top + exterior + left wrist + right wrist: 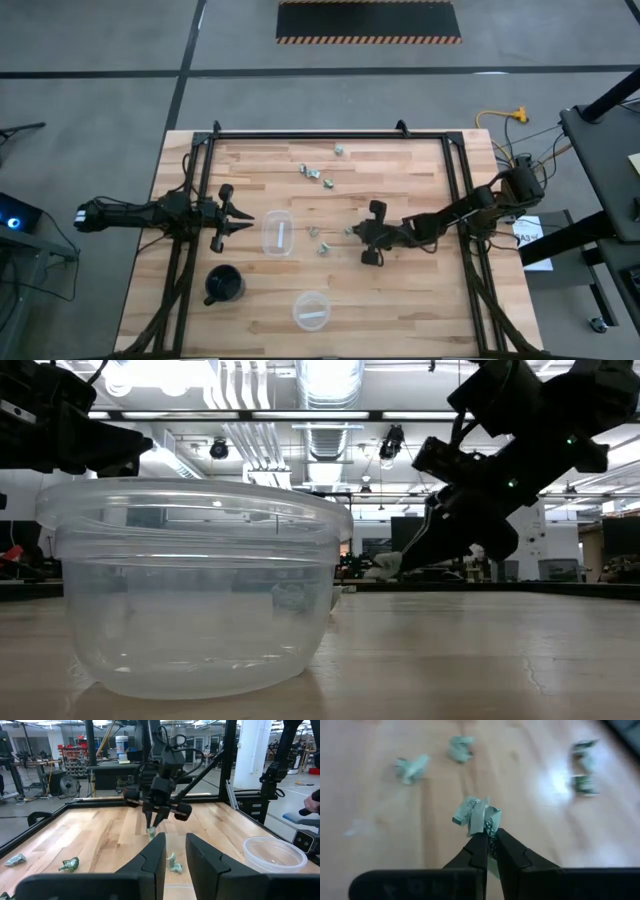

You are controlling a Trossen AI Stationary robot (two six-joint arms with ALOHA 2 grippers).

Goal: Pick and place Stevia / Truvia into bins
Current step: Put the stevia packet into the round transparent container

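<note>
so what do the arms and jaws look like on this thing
Both arms are dark, near black, slim and jointed. The left gripper ends in two broad wedge-shaped black fingers that taper toward the tips. The right gripper has the same matte black tapered fingers. Thin black cables run along the right arm. No markings are readable.

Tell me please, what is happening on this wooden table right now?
The right gripper is shut on a crumpled pale green and white paper packet, just above the table. The left gripper waits beside the squarish clear plastic container, which holds a white packet. So does the round clear plastic cup. Several loose packets lie on the wood.
</note>
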